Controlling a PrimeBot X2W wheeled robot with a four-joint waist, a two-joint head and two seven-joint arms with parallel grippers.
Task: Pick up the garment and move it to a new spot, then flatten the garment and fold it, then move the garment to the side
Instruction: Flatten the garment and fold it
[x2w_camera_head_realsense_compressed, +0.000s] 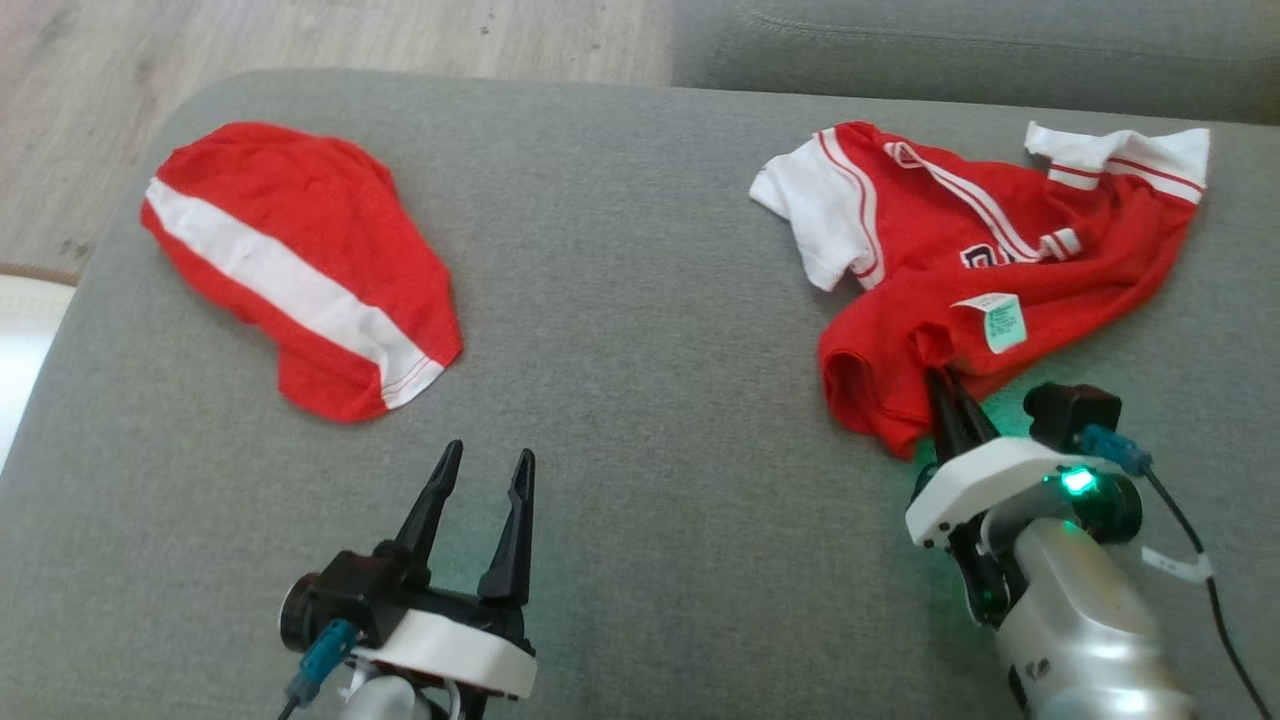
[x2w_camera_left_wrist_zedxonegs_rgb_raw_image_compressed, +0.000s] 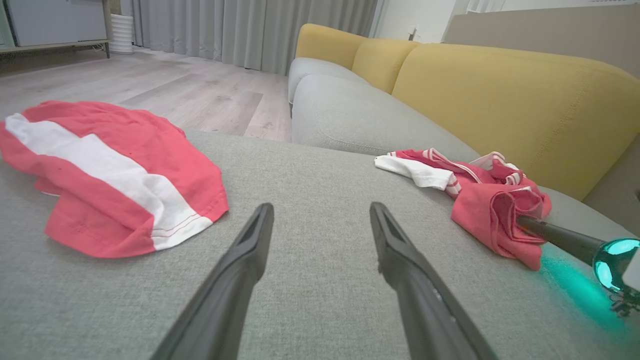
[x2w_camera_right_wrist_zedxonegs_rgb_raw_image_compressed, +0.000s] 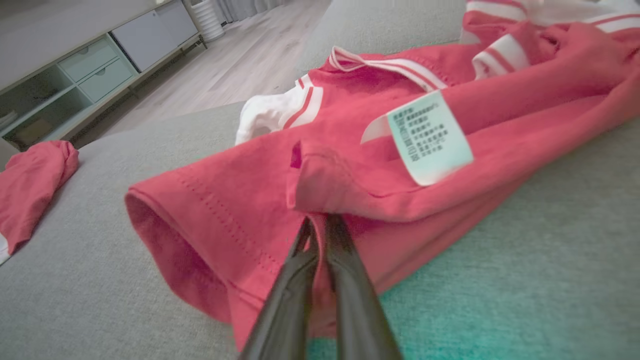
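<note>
Our right gripper (x2w_camera_head_realsense_compressed: 940, 390) is pinched shut on the near hem of the red shirt (x2w_camera_head_realsense_compressed: 920, 250), which stretches away from it toward the far right corner of the grey seat (x2w_camera_head_realsense_compressed: 640, 300), while our left gripper (x2w_camera_head_realsense_compressed: 487, 465) sits open, well apart, by the near edge.

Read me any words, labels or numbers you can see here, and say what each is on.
Care label on the red shirt: lines of small print, too blurred to read.
Chest lettering on the same shirt: dark letters, mostly folded under, unreadable.
Striped red garment: no text visible.
</note>
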